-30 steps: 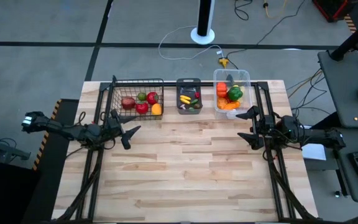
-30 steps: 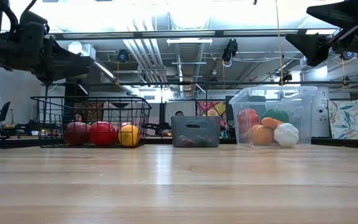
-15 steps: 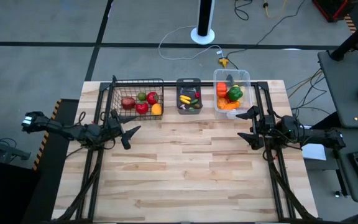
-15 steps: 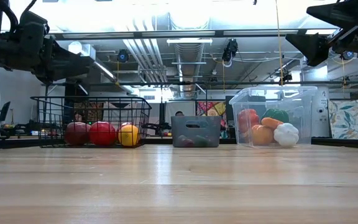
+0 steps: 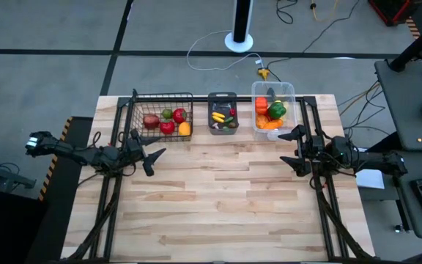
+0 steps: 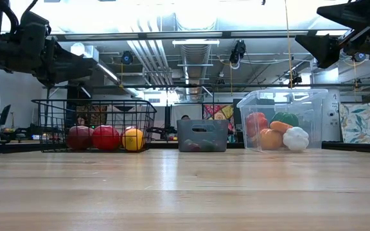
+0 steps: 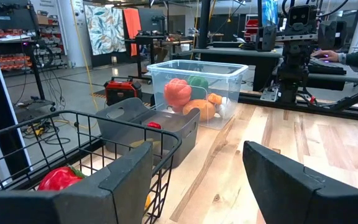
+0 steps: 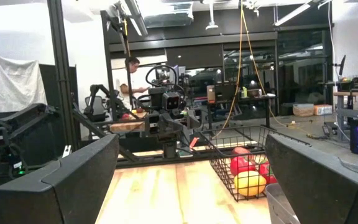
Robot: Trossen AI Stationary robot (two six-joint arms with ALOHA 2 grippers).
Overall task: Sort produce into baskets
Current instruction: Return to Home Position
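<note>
My left hand (image 5: 154, 161) hung above the worktop (image 5: 218, 205) near its left edge. Its fingers were partly open and held nothing, on the near side of the wire basket (image 5: 160, 95). My right hand (image 5: 287, 149) hung near the right edge, wide open and also empty, on the near side of the clear tub (image 5: 273, 86). The three containers stood in a row along the far edge, with the grey bin (image 5: 223, 95) in the middle. The produce (image 5: 179, 115) lay inside them:
- Wire basket: red, green and orange pieces.
- Grey bin: small yellow, green and red pieces.
- Clear tub: orange, red, green and white pieces.
</note>
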